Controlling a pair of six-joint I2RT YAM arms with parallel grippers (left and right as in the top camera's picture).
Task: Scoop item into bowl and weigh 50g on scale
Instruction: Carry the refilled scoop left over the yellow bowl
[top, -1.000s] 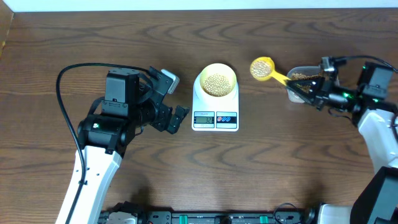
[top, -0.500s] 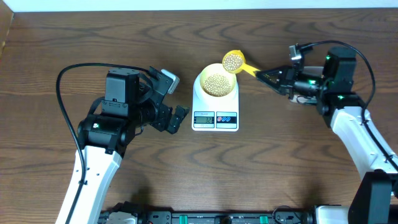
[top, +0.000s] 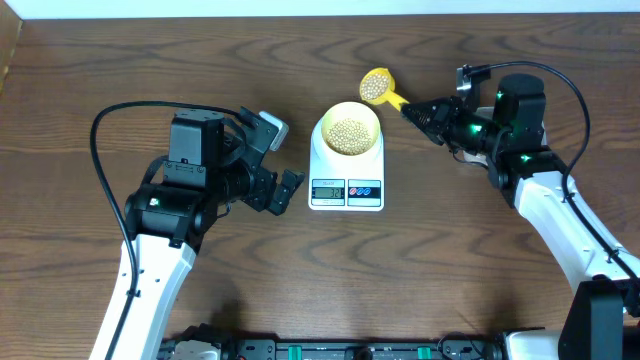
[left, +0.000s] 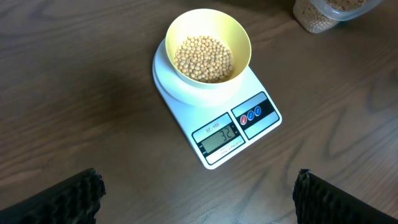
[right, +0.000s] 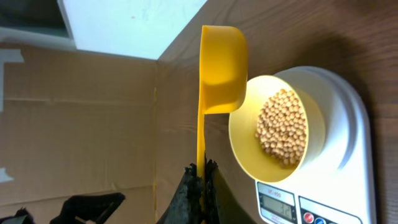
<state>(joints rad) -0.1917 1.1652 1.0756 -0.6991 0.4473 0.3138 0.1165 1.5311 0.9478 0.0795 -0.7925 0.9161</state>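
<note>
Right hand (right: 200, 177) pinching scoop (right: 222, 68), bowl (right: 242, 130) just beside, perhaps lower

Soft, even light falls from above, and the table (top: 420, 260) carries only faint shadows beside the arms. In the left wrist view, a broad shadow dims the wood left of the scale (left: 217, 118), and the lower corners are out of focus. The right wrist view is crisp, though its white panel (right: 124, 25) is washed out.

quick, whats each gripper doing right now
left gripper: open, holding nothing
right gripper: shut on the handle of the yellow scoop
</note>
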